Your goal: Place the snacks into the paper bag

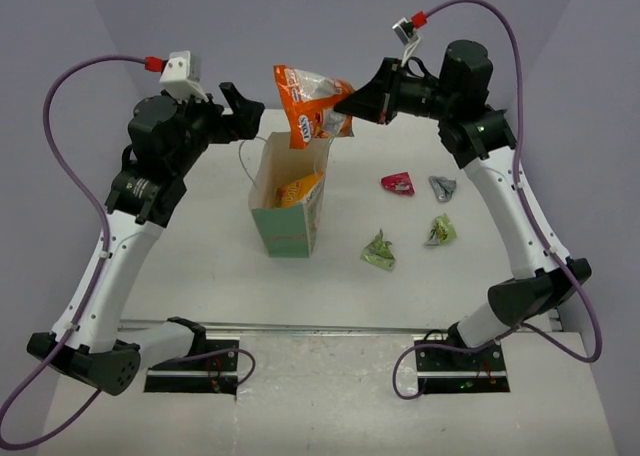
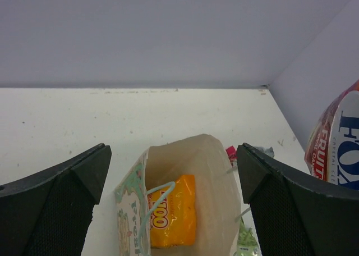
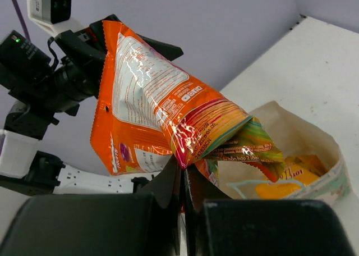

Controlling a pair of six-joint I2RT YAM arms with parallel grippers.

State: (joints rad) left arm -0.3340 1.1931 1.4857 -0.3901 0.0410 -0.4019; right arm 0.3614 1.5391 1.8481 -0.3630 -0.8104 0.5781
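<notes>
1. The orange-white pouch [image 1: 312,104] is pinched at one corner by the right gripper [image 1: 352,104], whose jaws are pressed together on it.
2. The pouch is held in the air at 12 o'clock from the paper bag [image 1: 285,231], just above its open top.
3. A yellow pouch [image 1: 300,188] is seen inside the upright bag.
4. The left gripper [image 1: 243,109] is held spread wide and empty at 10 o'clock from the bag.
5. A red packet [image 1: 397,183], a grey packet [image 1: 442,187] and two green packets [image 1: 440,230] [image 1: 379,251] are seen on the table [image 1: 200,266] around 3 o'clock from the bag.
</notes>
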